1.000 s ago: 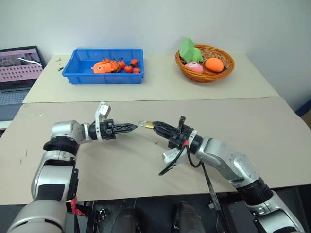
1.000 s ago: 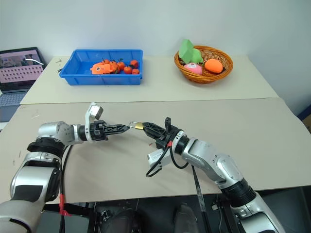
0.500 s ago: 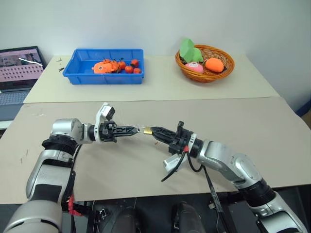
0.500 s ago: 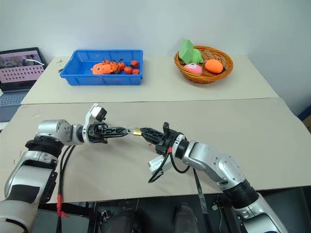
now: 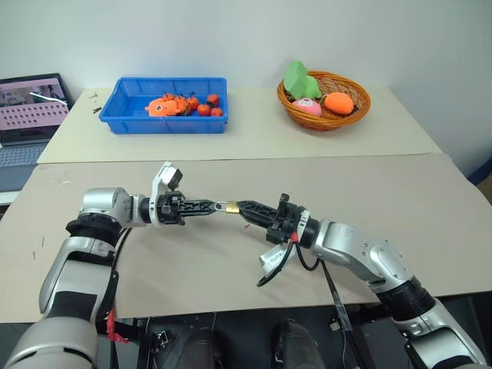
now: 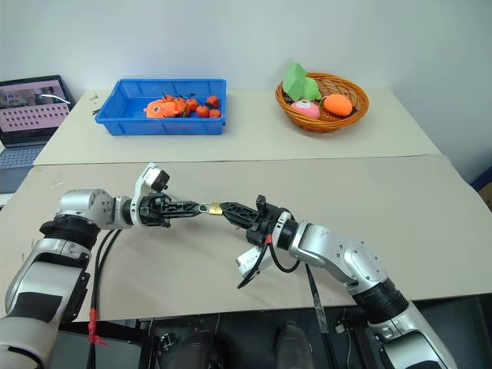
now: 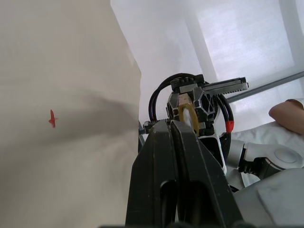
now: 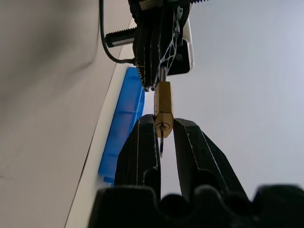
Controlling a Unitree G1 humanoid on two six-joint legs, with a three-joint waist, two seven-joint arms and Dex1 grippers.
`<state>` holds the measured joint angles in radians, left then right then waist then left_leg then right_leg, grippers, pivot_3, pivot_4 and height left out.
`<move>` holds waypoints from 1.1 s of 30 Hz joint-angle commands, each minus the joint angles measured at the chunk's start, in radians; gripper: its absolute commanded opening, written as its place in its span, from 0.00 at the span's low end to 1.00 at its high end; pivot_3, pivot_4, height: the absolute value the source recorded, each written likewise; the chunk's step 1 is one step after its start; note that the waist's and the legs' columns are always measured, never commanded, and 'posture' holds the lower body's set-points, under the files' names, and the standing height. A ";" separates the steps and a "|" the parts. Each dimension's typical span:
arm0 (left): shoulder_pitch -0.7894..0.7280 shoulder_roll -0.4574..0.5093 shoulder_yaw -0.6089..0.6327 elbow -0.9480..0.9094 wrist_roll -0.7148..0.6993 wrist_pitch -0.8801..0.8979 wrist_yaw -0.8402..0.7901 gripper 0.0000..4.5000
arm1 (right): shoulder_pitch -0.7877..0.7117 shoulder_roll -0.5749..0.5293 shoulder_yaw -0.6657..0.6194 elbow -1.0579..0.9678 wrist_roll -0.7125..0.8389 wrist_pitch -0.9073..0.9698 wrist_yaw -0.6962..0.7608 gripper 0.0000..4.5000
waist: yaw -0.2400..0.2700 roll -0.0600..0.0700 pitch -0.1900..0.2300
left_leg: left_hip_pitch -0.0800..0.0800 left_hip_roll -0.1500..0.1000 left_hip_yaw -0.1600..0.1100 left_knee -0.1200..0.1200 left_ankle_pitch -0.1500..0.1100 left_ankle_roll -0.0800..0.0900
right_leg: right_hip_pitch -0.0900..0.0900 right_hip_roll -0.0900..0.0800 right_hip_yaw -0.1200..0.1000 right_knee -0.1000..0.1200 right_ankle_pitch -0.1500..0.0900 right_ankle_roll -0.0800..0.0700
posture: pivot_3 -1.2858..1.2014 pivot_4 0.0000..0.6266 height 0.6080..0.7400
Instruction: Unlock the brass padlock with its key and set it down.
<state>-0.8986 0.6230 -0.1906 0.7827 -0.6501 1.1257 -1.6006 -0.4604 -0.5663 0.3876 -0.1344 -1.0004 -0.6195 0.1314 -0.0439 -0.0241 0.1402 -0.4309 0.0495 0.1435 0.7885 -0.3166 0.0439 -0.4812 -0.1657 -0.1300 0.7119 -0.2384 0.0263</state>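
- The left gripper [image 5: 213, 205] has its two black fingers pressed together on the silvery shackle end of the padlock [image 5: 231, 207], which hangs in the air between the two grippers, above the table [image 5: 430, 200].
- The left arm comes in from the left, its forearm lying low over the table and its gripper pointing level toward the right.
- In the right wrist view the padlock [image 8: 163, 108] stands end-on: its keyhole face sits just at the right fingertips [image 8: 145, 124], and its far end goes up into the tips of the left gripper [image 8: 153, 84].
- A thin dark sliver, seemingly the key [image 8: 161, 142], runs from the keyhole down into the gap between the right fingers; it is too small and dark to tell for sure, or to see which finger presses it.
- The right gripper [image 5: 244, 206] is nearly closed, with a narrow gap left between its fingers, and meets the brass body tip to tip.
- The right arm reaches in from the lower right, its gripper level and aimed left toward the left gripper.
- In the left wrist view the left fingers cover most of the padlock [image 7: 186, 114], leaving a brass oval showing.
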 commanded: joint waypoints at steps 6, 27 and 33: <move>-0.039 -0.020 0.048 0.045 0.062 -0.043 -0.005 0.02 | -0.031 0.009 0.032 0.022 0.013 -0.009 0.014 0.02 | 0.000 0.000 0.000 | 0.000 0.000 0.000 0.000 0.000 0.000 | 0.000 0.000 0.000 0.000 0.000 0.000 | 0.52 0.24 0.52; -0.039 -0.032 0.066 0.030 0.123 -0.041 -0.014 0.02 | -0.064 0.023 0.036 0.061 0.010 -0.005 0.014 0.02 | -0.002 0.000 0.000 | 0.000 0.000 0.000 0.001 0.000 0.000 | -0.001 0.000 0.001 0.003 0.000 0.000 | 0.52 0.24 0.52; -0.028 -0.025 0.049 -0.008 0.111 -0.035 -0.014 0.02 | -0.075 0.027 0.038 0.074 0.005 -0.008 0.010 0.02 | -0.001 0.000 0.000 | -0.001 0.000 0.001 0.002 0.000 0.000 | -0.002 0.000 0.002 0.004 0.000 0.000 | 0.52 0.24 0.52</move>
<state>-0.9104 0.5901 -0.1425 0.8057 -0.5292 1.0906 -1.6017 -0.5115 -0.5421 0.4338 -0.0467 -0.9997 -0.6254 0.1627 -0.0449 -0.0242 0.1403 -0.4317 0.0496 0.1442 0.7903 -0.3166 0.0439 -0.4837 -0.1659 -0.1283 0.7157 -0.2388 0.0259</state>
